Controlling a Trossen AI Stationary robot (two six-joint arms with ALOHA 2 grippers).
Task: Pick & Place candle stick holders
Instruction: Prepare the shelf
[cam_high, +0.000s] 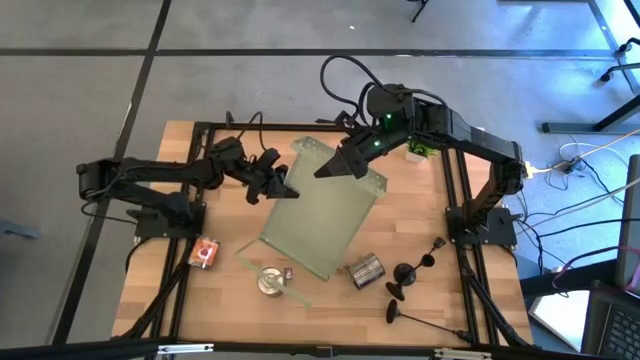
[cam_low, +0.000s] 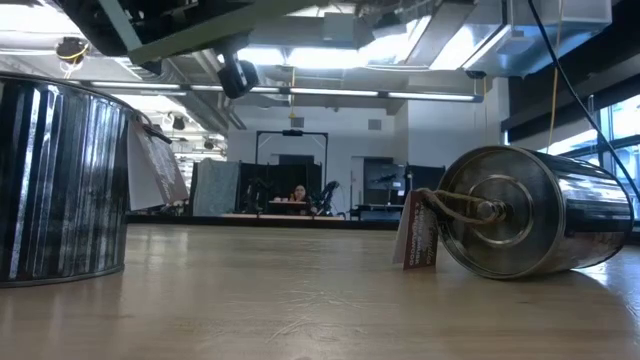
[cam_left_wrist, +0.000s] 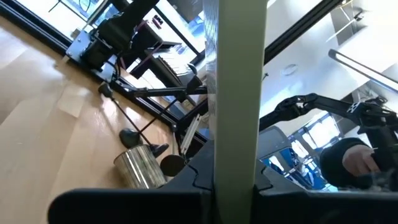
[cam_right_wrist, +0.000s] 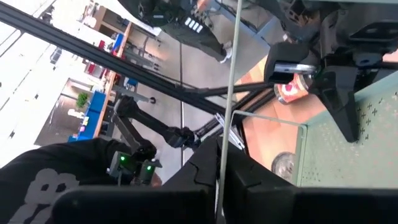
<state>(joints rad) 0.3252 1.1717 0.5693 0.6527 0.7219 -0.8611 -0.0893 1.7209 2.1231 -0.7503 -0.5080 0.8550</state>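
while both arms reach over the middle of the wooden table (cam_high: 150, 260), they hold one pale green tray (cam_high: 325, 215) between them, lifted and tilted above the tabletop. the left gripper (cam_high: 283, 187) is closed on the tray's left edge; in the left wrist view the thin green edge (cam_left_wrist: 239, 93) stands straight up between its fingers. the right gripper (cam_high: 340, 160) is also closed, pinching the tray's far edge near a corner, and in the right wrist view the edge runs as a thin line down into its fingers.

the candle stick holders (cam_high: 415, 270) are not in any gripper. they lie on their sides on the table at the front right, near the right arm's base: two close together, and a third (cam_high: 415, 319) nearer the front edge. just beside them, to the left, lies a silver can (cam_high: 365, 269) on its side. another silver can (cam_high: 270, 280) stands near the tray's front corner, and an orange can (cam_high: 204, 253) lies on its side at the front left.
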